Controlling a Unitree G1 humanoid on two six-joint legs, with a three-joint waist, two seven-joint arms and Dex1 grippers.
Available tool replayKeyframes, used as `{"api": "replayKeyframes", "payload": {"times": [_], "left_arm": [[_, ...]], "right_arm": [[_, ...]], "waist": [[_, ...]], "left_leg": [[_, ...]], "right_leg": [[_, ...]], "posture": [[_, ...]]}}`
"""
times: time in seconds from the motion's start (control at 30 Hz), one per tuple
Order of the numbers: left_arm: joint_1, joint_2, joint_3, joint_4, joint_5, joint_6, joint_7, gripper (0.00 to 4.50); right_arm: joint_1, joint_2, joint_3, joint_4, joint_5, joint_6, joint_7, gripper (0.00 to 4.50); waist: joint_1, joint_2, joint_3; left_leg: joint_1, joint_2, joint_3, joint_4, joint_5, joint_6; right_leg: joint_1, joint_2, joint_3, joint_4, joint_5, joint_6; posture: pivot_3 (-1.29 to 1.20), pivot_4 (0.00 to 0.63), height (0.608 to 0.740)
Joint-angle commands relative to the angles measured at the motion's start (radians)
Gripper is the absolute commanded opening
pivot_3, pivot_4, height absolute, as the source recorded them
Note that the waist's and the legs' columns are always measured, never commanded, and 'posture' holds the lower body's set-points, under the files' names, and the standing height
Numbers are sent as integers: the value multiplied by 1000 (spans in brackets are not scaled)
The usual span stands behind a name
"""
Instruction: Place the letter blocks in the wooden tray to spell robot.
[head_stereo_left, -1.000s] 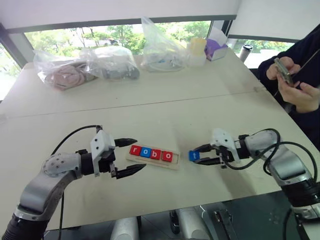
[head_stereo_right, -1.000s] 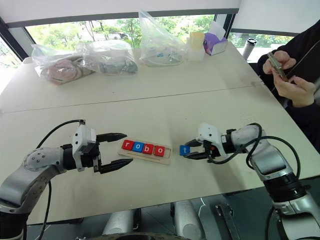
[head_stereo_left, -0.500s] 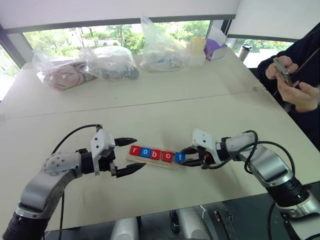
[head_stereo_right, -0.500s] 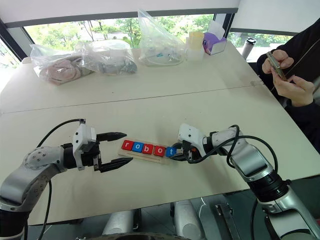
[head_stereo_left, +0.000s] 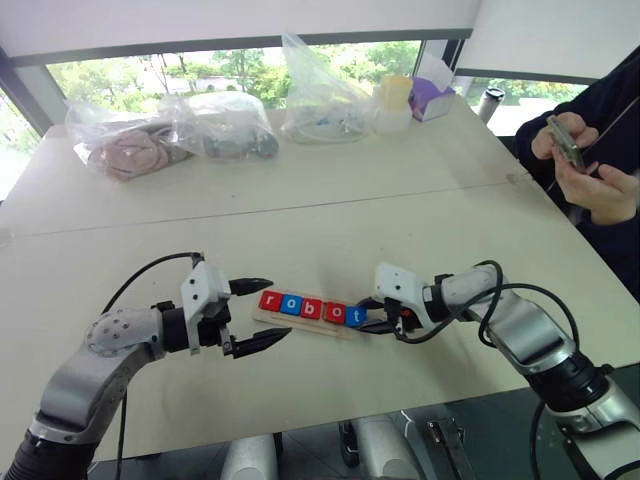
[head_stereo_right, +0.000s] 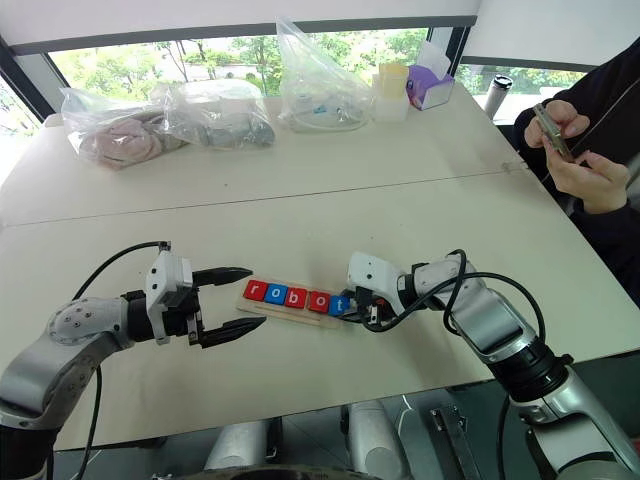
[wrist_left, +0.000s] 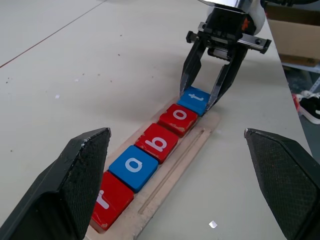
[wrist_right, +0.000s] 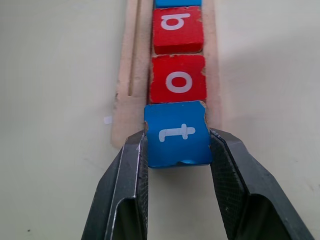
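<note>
— Where do we find the wooden tray (head_stereo_left: 300, 322)?

— Low in the middle of the head view, on the table (head_stereo_left: 330, 220). Four letter blocks (wrist_left: 150, 152) sit in it reading r, o, b, o.

— And the blue t block (wrist_right: 177, 133)?

— At the tray's right end, touching the second o. We see the right gripper (wrist_right: 177, 165) clamped on its two sides.

— The left gripper (head_stereo_left: 258, 313)?

— Lower left, beside the tray's r end, fingers spread wide, holding nothing.

Wooden tray (wrist_left: 197, 142), letter blocks (wrist_left: 156, 142) spelling robot (blue t (wrist_right: 177, 134) at end)
</note>
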Motion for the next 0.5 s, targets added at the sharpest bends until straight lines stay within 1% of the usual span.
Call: {"api": "replayKeyframes", "payload": {"times": [0.03, 0.5], "left_arm": [[1, -2, 7, -28, -13, -5, 4, 4500], [7, -3, 7, -34, -13, -6, 14, 4500]], "right_arm": [[-21, 15, -3, -13, -6, -13, -8, 1146], [-17, 31, 15, -42, -4, 17, -1, 1146]], "waist": [[0, 0, 0], [0, 0, 0]], "left_leg": [[0, 0, 0, 0, 0, 0], [-1, 0, 0, -2, 0, 0]], "right_leg": [[0, 0, 0, 0, 0, 0], [0, 0, 0, -4, 0, 0]], "posture": [[0, 150, 740], [0, 150, 740]]}}
